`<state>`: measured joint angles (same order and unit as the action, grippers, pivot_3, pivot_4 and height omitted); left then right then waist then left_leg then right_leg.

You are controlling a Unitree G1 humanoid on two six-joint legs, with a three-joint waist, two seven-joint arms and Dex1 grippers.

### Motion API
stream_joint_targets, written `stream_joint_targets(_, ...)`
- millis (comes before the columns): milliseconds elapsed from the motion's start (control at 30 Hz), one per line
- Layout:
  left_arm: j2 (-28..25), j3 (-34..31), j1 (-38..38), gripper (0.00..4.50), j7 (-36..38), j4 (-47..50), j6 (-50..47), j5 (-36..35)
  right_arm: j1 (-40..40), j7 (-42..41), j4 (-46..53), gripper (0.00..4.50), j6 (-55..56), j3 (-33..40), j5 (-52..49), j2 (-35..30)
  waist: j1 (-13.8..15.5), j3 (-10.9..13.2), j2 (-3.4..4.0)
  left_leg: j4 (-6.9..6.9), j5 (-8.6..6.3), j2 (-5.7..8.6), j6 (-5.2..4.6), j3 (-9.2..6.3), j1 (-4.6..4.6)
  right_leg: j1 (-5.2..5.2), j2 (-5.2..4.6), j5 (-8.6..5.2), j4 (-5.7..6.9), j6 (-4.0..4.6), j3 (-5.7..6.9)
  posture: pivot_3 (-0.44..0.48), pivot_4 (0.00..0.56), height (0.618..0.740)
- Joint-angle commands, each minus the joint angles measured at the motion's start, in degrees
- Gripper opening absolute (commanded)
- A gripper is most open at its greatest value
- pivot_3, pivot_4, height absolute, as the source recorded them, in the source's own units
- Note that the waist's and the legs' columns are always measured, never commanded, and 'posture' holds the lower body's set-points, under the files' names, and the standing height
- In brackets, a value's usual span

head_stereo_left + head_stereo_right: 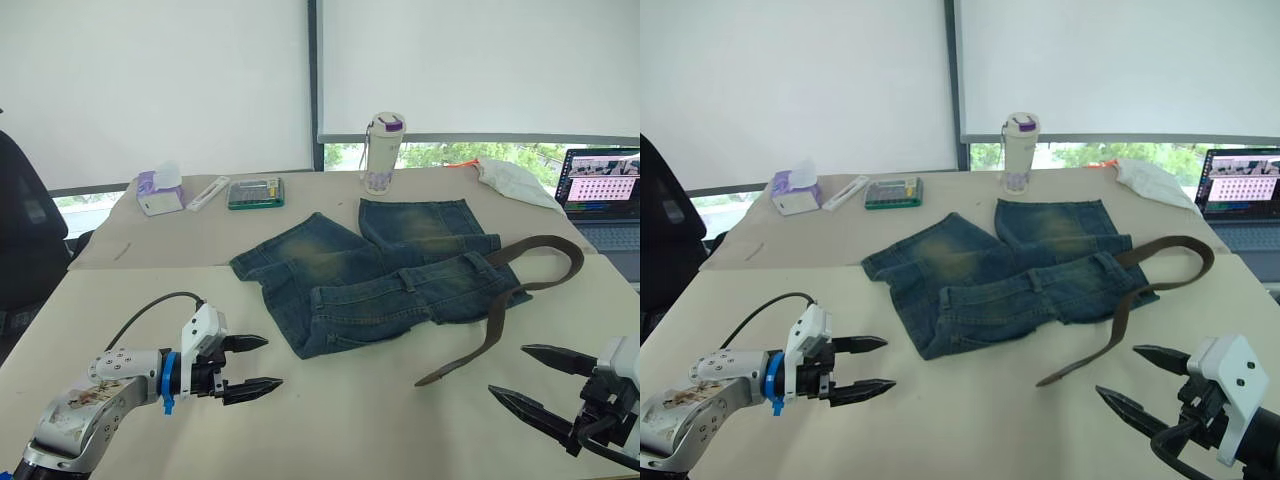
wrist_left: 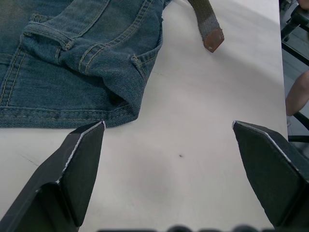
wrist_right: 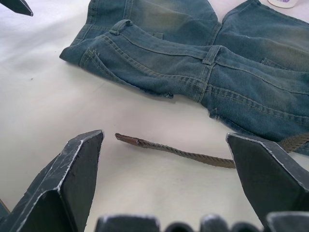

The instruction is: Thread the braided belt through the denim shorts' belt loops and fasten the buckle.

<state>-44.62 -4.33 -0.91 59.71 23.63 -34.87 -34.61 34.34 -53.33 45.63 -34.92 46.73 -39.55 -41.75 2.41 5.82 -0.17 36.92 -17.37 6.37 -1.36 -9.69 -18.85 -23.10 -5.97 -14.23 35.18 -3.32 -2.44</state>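
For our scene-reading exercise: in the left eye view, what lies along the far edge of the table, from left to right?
tissue box → white flat tool → green calculator → bottle with purple lid → crumpled white cloth → laptop

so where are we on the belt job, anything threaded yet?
Done: possibly a start. The dark brown braided belt meets the waistband of the faded blue denim shorts at one end, but whether it passes a loop cannot be told. Its free tip lies bare on the table.
In hand: nothing. The left gripper and right gripper hover open and empty.
Left: threading the loops and fastening the buckle.
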Motion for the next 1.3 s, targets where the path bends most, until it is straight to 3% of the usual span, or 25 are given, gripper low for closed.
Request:
stream_joint_targets(33, 0.25, -0.28, 1.05, 4.49, 0.35, -0.28, 1.64, -0.14, -0.11, 0.40, 1.75, 4.50, 2.07, -0.08, -0.86, 0.62, 0.00, 0.00, 0.00, 0.00, 0.00, 0.00, 0.00, 0.00, 0.00, 0.00, 0.00, 0.00, 0.00, 0.00, 0.00, 0.000, 0.150, 0.740)
stream_joint_targets(567, 1.93, 0.16, 2.75, 4.49, -1.06, -0.52, 1.18, -1.04, -2.57, 4.00, 2.55, 4.50, 3.19, -3.73, -2.63, 2.14, -0.05, 0.00, 0.02, 0.00, 0.03, -0.02, 0.07, 0.02, 0.00, -0.01, 0.03, 0.01, 0.00, 0.01, -0.01, 0.000, 0.150, 0.740)
stream_joint_targets(800, 4.61, 1.26, 8.22, 4.49, -6.44, 2.07, -4.19, -3.82, -4.90, 6.54, 4.15, 4.50, 2.66, -5.05, -5.97, 1.98, 0.08, 0.00, 0.02, 0.00, 0.05, -0.04, 0.10, 0.01, 0.00, -0.01, 0.07, 0.01, 0.03, 0.02, 0.00, 0.000, 0.150, 0.740)
stream_joint_targets(933, 6.86, 7.29, 13.21, 4.49, -9.43, 1.99, -2.00, 1.85, -1.76, 5.69, 6.40, 4.50, 4.83, -6.68, -2.88, 2.34, 0.22, 0.01, -0.02, 0.01, 0.15, -0.02, 0.28, 0.06, 0.01, 0.03, 0.05, 0.02, 0.00, 0.01, -0.04, 0.000, 0.150, 0.740)
stream_joint_targets(1067, 8.67, 16.22, 24.78, 4.49, -8.46, -2.33, -6.87, 5.40, 0.79, 8.19, 10.14, 4.50, 5.59, -10.60, 2.49, 2.42, 0.37, 0.00, -0.09, 0.05, 0.18, -0.01, 0.32, 0.09, -0.01, 0.02, 0.08, 0.02, 0.00, 0.01, -0.03, 0.000, 0.150, 0.740)
stream_joint_targets(1167, 15.07, 24.92, 37.73, 4.49, -5.55, -13.07, -6.24, 10.01, 0.47, 11.42, 13.12, 4.50, 4.10, -11.39, 2.21, 2.52, 0.52, 0.06, -0.24, 0.14, 0.19, 0.02, 0.34, 0.10, -0.04, 0.04, 0.19, 0.05, 0.03, -0.01, -0.02, 0.000, 0.150, 0.740)
stream_joint_targets(1300, 24.42, 33.21, 46.88, 4.49, -6.39, -25.18, -4.51, 17.14, -0.38, 13.94, 13.31, 4.50, 3.11, -10.64, 2.68, 1.69, 0.38, 0.17, -0.48, 0.35, 0.19, 0.04, 0.33, 0.13, -0.04, 0.14, 0.26, 0.08, -0.02, -0.03, -0.01, 0.000, 0.150, 0.740)
